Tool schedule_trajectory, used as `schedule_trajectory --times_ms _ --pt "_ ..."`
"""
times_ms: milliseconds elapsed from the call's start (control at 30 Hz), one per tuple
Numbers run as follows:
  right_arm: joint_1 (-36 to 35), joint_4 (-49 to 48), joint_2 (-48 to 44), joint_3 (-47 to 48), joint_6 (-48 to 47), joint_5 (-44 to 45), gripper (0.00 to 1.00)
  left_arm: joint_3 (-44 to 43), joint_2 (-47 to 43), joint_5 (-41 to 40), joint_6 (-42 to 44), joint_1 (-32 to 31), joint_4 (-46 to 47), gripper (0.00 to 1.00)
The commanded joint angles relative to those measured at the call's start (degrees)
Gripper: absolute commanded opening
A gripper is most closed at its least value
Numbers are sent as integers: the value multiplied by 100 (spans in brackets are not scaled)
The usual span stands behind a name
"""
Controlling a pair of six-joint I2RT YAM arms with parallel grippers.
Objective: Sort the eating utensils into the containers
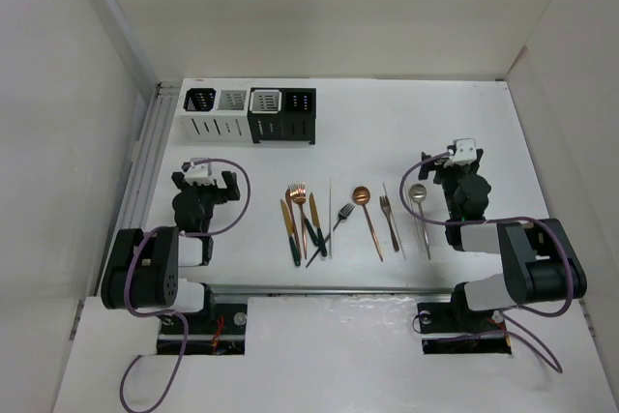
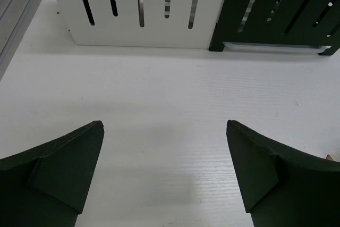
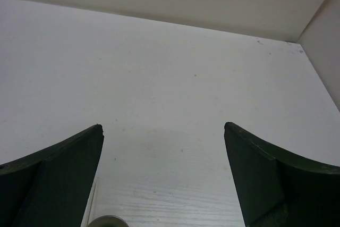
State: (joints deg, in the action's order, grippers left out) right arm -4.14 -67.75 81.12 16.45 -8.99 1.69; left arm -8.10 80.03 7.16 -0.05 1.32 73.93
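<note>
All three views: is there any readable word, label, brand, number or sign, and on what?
None readable. The row of white and black slotted cutlery caddies, the copper, silver and dark utensils and the white table show no print.
The small white blocks on the two wrists are too small to tell.

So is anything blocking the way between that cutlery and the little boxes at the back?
Nothing visible. Only bare table lies between the eating utensils and the containers, which sit further back and to the left. The left gripper and right gripper are both open and empty, one at each end of the row.
</note>
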Motion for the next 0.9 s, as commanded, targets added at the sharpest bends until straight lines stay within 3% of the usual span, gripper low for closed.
schedule_trajectory --times_ms 0,133,200,233,267,333,367,400,433,500,567,633,667,700,733,767,800,833,867 --pt "27 -301 -79 175 91 -11 100 -122 -145 5 41 -36 1106 100" --pt "27 -248 -79 175 91 -11 100 -122 -206 -127 180 -167 1106 100" --pt "27 -128 -419 462 91 -63 100 0 -338 522 322 -89 1280 100" --pt "27 1711 -1283 839 21 -64 100 1 -687 784 322 -1 1299 100" --pt "-86 2704 -1640 1321 -345 40 100 1 -934 926 322 0 1038 100" --pt "-700 5073 -2116 2889 -672 1521 100 -427 -1383 928 322 0 109 100" --pt "-911 5496 -2379 3265 -1309 2005 100 -786 -1724 1093 748 0 -1297 100" --pt "-1096 5674 -2477 3521 -1785 2402 100 -1703 -1797 1199 1901 -61 -2033 100" --pt "-1428 5728 -2574 3732 -2295 2989 100 -2174 -1798 1078 2400 -140 -2693 100" --pt "-1668 5729 -2698 3786 -3723 3406 100 -2966 -1641 667 2965 -246 -3723 100" --pt "-1887 5729 -2698 3787 -4109 4047 100 -3767 -1517 -239 3029 -246 -3868 100" --pt "-1889 5729 -2698 3725 -3542 4233 100 -4346 -1411 -635 3029 -246 -4123 100" --pt "-1949 6286 -2646 3804 -3130 4312 100 -4515 -1359 -637 2977 -246 -4254 100" --pt "-1950 7031 -2532 4048 -2639 4148 100 -4690 -1358 -715 2837 -246 -4412 100" --pt "-1863 7908 -2401 4381 -1564 3728 96 -4866 -1358 -716 2731 -246 -4866 100" --pt "-1549 8735 -2225 4733 -1039 2784 91 -5233 -1297 -716 2600 -246 -5149 100" --pt "-1415 9979 -2023 5232 -451 2566 87 -5411 -1297 -716 2476 -246 -5430 100" --pt "-1292 10478 -1595 5368 338 2329 82 -5552 -1236 -664 2197 -246 -5929 100" --pt "-1213 10866 -1382 5369 554 2048 77 -5754 -1235 -593 2046 -246 -6152 100"
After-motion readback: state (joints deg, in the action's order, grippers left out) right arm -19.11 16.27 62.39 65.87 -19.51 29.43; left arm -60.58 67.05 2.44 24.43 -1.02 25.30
